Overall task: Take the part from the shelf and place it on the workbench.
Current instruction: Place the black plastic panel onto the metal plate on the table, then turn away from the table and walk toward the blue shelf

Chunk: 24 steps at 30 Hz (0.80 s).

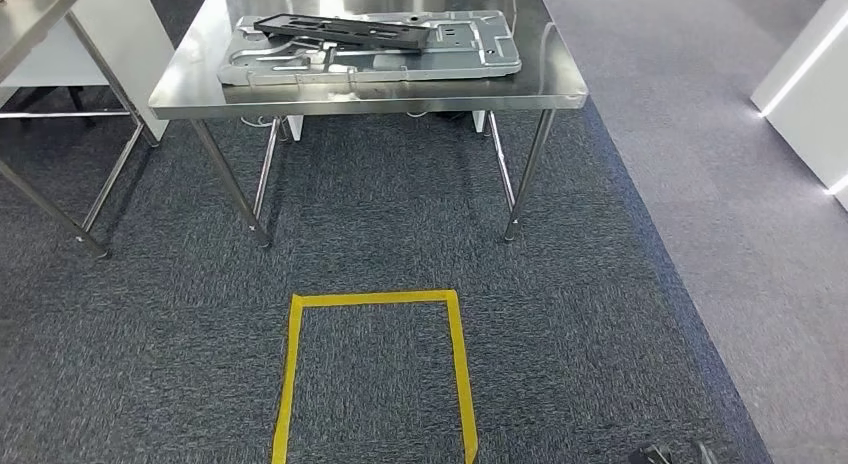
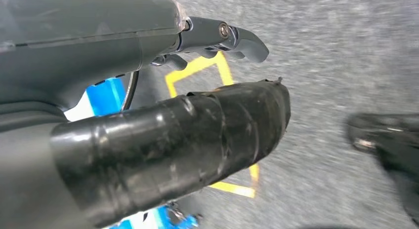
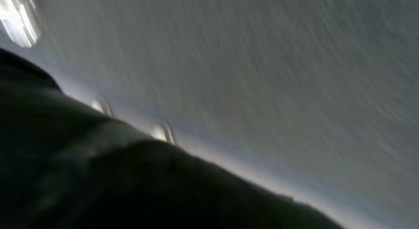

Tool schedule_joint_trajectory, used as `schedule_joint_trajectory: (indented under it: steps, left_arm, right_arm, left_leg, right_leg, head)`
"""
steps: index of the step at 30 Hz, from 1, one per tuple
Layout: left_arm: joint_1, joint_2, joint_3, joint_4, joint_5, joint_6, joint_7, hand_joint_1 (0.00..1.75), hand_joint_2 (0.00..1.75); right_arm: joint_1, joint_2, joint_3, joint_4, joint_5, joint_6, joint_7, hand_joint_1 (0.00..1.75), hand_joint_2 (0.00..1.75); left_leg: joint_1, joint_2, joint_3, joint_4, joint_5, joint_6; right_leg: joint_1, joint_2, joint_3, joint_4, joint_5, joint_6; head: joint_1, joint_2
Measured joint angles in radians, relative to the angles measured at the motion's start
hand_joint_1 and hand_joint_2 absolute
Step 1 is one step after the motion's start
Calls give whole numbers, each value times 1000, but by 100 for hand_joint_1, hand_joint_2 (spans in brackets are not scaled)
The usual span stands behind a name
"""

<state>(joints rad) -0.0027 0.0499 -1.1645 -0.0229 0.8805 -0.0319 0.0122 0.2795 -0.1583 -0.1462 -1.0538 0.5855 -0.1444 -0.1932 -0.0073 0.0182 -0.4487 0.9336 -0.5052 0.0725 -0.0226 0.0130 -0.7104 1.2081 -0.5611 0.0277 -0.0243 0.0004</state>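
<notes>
A black part (image 1: 345, 29) is seen lying on a grey panel (image 1: 370, 52) on the worktop (image 1: 560, 84). Left hand (image 2: 148, 135) fingers: open; right hand blurred. Shelf approach is judged next.

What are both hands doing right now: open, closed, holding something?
Left hand: holds nothing visible, and is open.
Right hand: a dark blur in the right wrist view; cannot be told.
</notes>
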Motion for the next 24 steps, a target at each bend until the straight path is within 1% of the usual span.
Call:
schedule_joint_trajectory:
  steps: [1, 2, 3, 4, 5, 6, 7, 8, 9, 10, 11, 12, 13, 14, 15, 16, 17, 18, 19, 20, 21, 22, 23, 24]
  left_arm:
    - [1, -1, 0, 0, 2, 0, -4, 0, 0]
    - [2, -2, 0, 0, 5, 0, -8, 0, 0]
    - [2, -2, 0, 0, 7, 0, -11, 0, 0]
    - [1, -4, 0, 0, 9, 1, -14, 0, 0]
    - [-1, -5, 0, 0, 10, 2, -17, 0, 0]
    - [-3, -7, 0, 0, 11, 2, -18, 0, 0]
    - [-5, -8, 1, 0, 11, 2, -19, 0, 0]
    - [-7, -9, 1, 0, 11, 2, -20, 0, 0]
    - [-9, -9, 1, 0, 11, 2, -21, 0, 0]
    - [-11, -10, 1, 0, 11, 2, -22, 0, 0]
    - [-12, -11, 1, 0, 11, 2, -22, 0, 0]
    - [-11, -12, 1, 0, 12, 2, -23, 0, 0]
    - [-8, -13, 1, 1, 13, 3, -24, 0, 0]
    - [-5, -14, 1, 1, 14, 3, -25, 0, 0]
    - [-2, -15, 1, 1, 16, 5, -26, 0, 0]
    - [0, -15, 1, 1, 18, 7, -29, 0, 0]
    - [0, -15, 2, 1, 20, 9, -32, 0, 0]
    - [0, -16, 2, 1, 22, 11, -36, 0, 0]
    - [0, -16, 3, 1, 24, 13, -40, 0, 0]
    - [-1, -17, 3, 1, 26, 16, -43, 0, 0]
    - [-1, -17, 4, 2, 28, 18, -46, 0, 0]
    - [-1, -18, 4, 2, 30, 20, -49, 0, 0]
    - [-1, -19, 5, 3, 31, 22, -50, 0, 0]
    - [-2, -20, 6, 3, 32, 23, -52, 0, 0]
  right_arm:
    - [-24, 20, -52, 112, -34, 25, -41, 0, 0]
    - [-44, 38, -101, 208, -68, 52, -66, 0, 0]
    - [-61, 54, -149, 292, -103, 80, -78, 0, 0]
    - [-80, 71, -199, 371, -138, 106, -84, 0, 0]
    - [-99, 85, -242, 433, -165, 126, -83, 0, 0]
    - [-117, 98, -280, 486, -183, 137, -81, 0, 0]
    - [-134, 111, -313, 529, -192, 142, -79, 0, 0]
    - [-148, 121, -341, 568, -197, 145, -78, 0, 0]
    - [-156, 129, -364, 601, -199, 146, -77, 0, 0]
    - [-162, 136, -384, 632, -203, 147, -74, 0, 0]
    - [-166, 140, -401, 658, -209, 148, -67, 0, 0]
    - [-170, 144, -416, 678, -219, 148, -54, 0, 0]
    - [-175, 149, -430, 693, -232, 149, -38, 0, 0]
    - [-181, 155, -446, 704, -247, 148, -19, 0, 0]
    - [-186, 164, -466, 714, -265, 146, 0, 0, 0]
    - [-190, 175, -488, 721, -283, 145, 14, 0, 0]
    - [-193, 189, -515, 726, -301, 145, 25, 0, 0]
    - [-195, 204, -543, 729, -317, 148, 31, 0, 0]
    - [-195, 218, -569, 730, -328, 153, 33, 0, 0]
    - [-197, 234, -593, 730, -332, 161, 35, 0, 0]
    - [-201, 249, -614, 729, -329, 169, 36, 0, 0]
    - [-204, 263, -633, 728, -321, 177, 37, 0, 0]
    - [-206, 275, -650, 726, -311, 184, 38, 0, 0]
    - [-207, 284, -665, 725, -304, 188, 39, 0, 0]
  left_leg:
    - [-1, 12, -19, 8, 9, -1]
    - [-2, 22, -40, 19, 16, -3]
    - [-2, 32, -62, 32, 22, -6]
    - [-2, 42, -86, 49, 26, -9]
    - [-3, 52, -107, 67, 29, -14]
    - [-4, 61, -124, 85, 31, -19]
    - [-5, 70, -136, 99, 32, -24]
    - [-7, 78, -142, 108, 35, -30]
    - [-7, 85, -144, 112, 41, -37]
    - [-6, 89, -146, 112, 46, -44]
    - [-4, 79, -151, 117, 39, -53]
    - [-1, 60, -158, 133, 14, -62]
    - [1, 35, -168, 163, -29, -69]
    - [3, 11, -178, 208, -86, -73]
    - [4, -3, -186, 264, -136, -73]
    - [4, -8, -189, 315, -165, -72]
    - [4, -11, -180, 347, -167, -69]
    - [3, -12, -159, 352, -146, -64]
    - [2, -16, -123, 322, -113, -58]
    - [-1, -29, -70, 261, -86, -48]
    - [-4, -45, -9, 180, -75, -39]
    - [-7, -60, 44, 100, -78, -32]
    - [-10, -69, 81, 41, -87, -26]
    - [-12, -68, 97, 9, -91, -24]
  right_leg:
    - [-1, -4, -3, 56, -11, 4]
    - [-3, -6, 3, 92, 5, 8]
    - [-5, -9, 23, 98, 37, 11]
    - [-8, -16, 60, 75, 66, 13]
    - [-11, -30, 112, 18, 69, 16]
    - [-9, -44, 166, -55, 52, 15]
    - [-6, -56, 204, -115, 27, 10]
    - [-3, -62, 224, -155, 4, 3]
    - [1, -59, 225, -171, -1, -8]
    - [0, -56, 214, -171, 7, -20]
    - [0, -52, 205, -172, 18, -31]
    - [-1, -47, 192, -173, 31, -40]
    - [0, -42, 175, -175, 45, -48]
    - [1, -34, 158, -175, 58, -53]
    - [4, -25, 140, -174, 72, -56]
    - [6, -16, 122, -173, 85, -57]
    - [9, -7, 105, -172, 99, -57]
    - [11, 0, 89, -170, 112, -57]
    - [13, 8, 75, -168, 124, -56]
    - [13, 16, 63, -167, 137, -55]
    - [15, 25, 53, -166, 148, -53]
    - [17, 33, 45, -165, 161, -49]
    - [17, 41, 40, -168, 175, -45]
    - [18, 48, 37, -172, 188, -40]
  head:
    - [0, 0]
    - [0, 0]
    - [0, 0]
    - [0, 0]
    - [0, 0]
    - [0, 0]
    - [-1, 0]
    - [-2, 0]
    - [-2, 0]
    - [-2, 0]
    - [-2, 0]
    - [-2, 0]
    - [-2, 0]
    - [-2, 0]
    - [-2, 0]
    - [-2, 0]
    - [-2, 0]
    - [-2, 0]
    - [-2, 0]
    - [-2, 0]
    - [-3, 0]
    - [-2, 0]
    - [-2, 0]
    - [-2, 0]
